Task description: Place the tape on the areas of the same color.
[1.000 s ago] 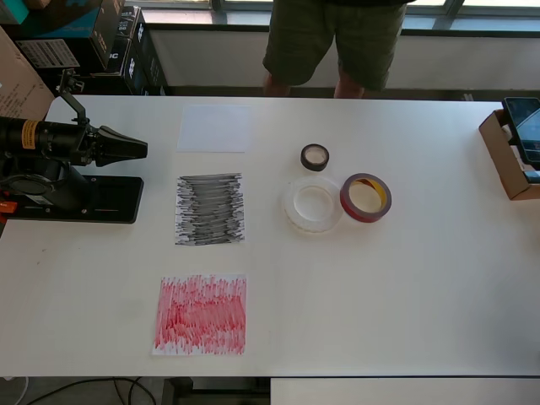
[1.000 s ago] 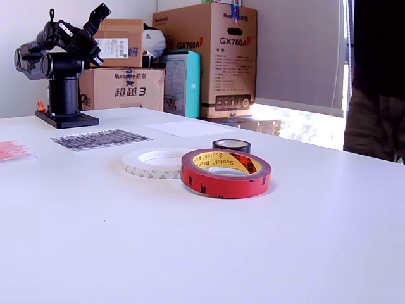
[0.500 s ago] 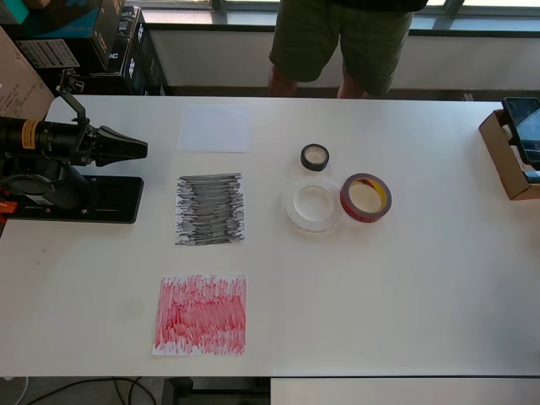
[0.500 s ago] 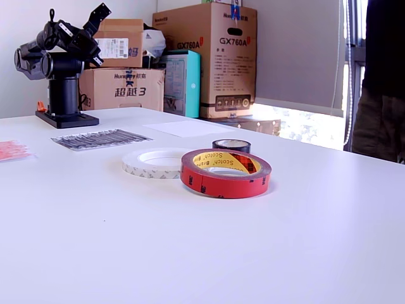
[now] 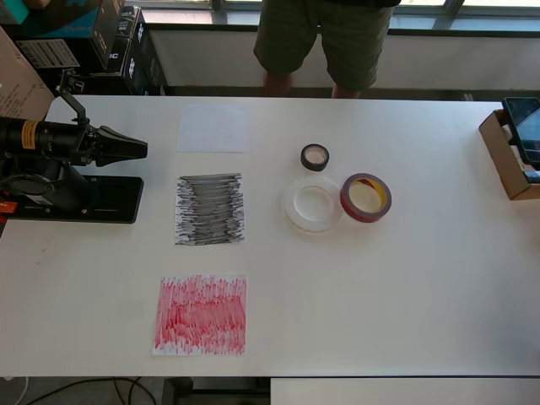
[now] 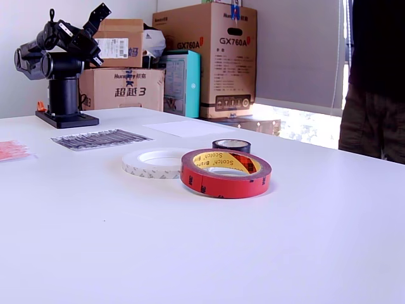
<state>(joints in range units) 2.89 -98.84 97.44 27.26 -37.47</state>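
in the exterior view the red roll [image 6: 226,173] lies nearest, just right of centre, touching the white ring [image 6: 155,163] at its left, with the small black roll [image 6: 231,145] close behind. further back, toward the left edge, lie the red sheet [image 6: 11,150], then the black sheet [image 6: 101,139], and the white sheet [image 6: 192,128] mid-frame. at upper left the gripper [image 6: 99,14] sits folded on its base, fingers pressed together in the overhead view [image 5: 135,150], holding nothing.

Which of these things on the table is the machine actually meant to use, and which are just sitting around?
For the job: black tape, white tape, red tape; white sheet, black sheet, red sheet.

Just lying about: cardboard boxes, small open box.
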